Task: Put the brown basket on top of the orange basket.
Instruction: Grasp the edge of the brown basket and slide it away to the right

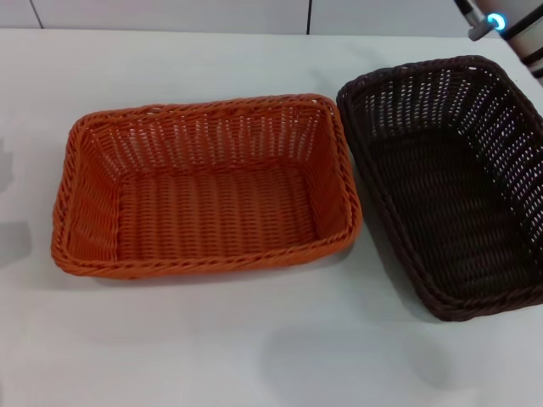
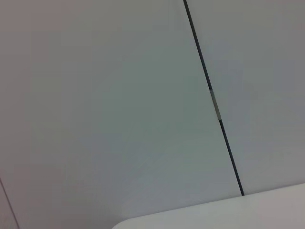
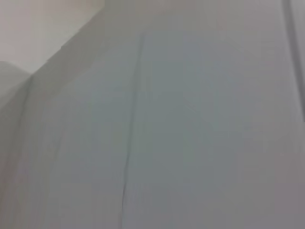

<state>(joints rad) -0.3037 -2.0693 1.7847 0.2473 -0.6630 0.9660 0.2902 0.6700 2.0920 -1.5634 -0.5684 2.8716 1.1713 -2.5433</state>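
The head view is evenly and brightly lit from above. Soft, diffuse shadows are cast on the white surface (image 1: 212, 339) in front of the orange basket (image 1: 204, 186) and the brown basket (image 1: 450, 182), with a faint patch at the left edge. No hard glare is seen; the brown basket's inside is rendered dark, its weave partly lost. A small cyan light (image 1: 496, 21) glows at the far right corner. The left wrist view is dimmer and flat, yet a dark seam (image 2: 214, 100) is kept sharp. The right wrist view is blurred and out of focus.
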